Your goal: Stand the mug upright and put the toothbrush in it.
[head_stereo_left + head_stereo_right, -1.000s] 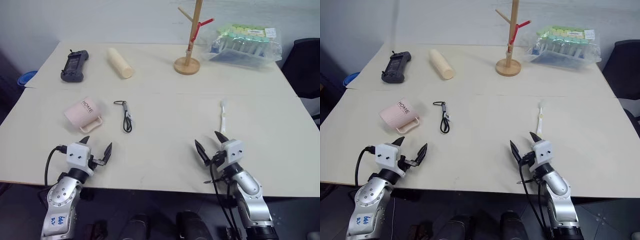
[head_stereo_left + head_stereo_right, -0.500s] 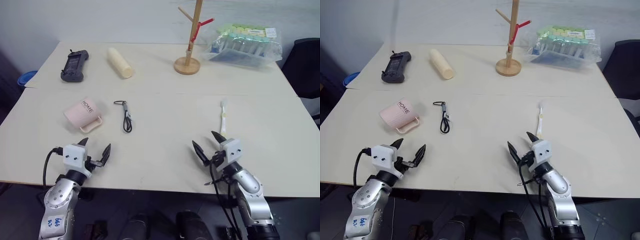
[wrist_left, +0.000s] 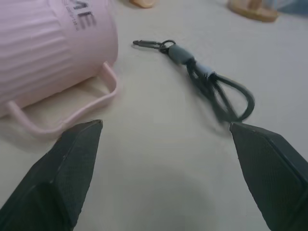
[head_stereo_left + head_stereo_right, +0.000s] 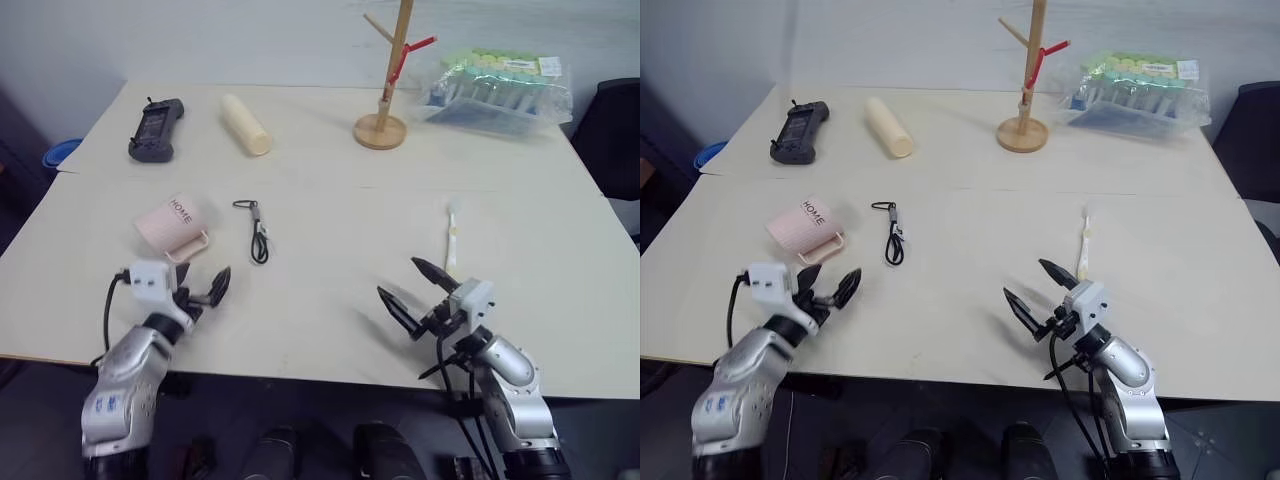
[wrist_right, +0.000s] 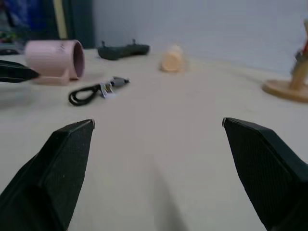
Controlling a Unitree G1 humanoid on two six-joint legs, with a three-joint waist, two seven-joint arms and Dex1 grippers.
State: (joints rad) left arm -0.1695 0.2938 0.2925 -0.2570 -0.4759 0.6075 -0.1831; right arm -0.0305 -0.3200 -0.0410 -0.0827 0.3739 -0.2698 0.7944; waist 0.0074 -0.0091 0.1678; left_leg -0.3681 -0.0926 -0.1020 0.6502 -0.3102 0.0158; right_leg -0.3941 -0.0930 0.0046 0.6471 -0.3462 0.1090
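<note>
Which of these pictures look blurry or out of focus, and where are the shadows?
Left wrist view: the black cord is smeared, the mug fairly sharp. Right wrist view: the table and far things look soft. Left eye view: sharp, even light, faint shadow beside the left gripper.

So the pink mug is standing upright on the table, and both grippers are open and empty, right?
Not quite: the left eye view shows the mug lying on its side, handle against the table. The left gripper and right gripper are indeed open and empty.
</note>
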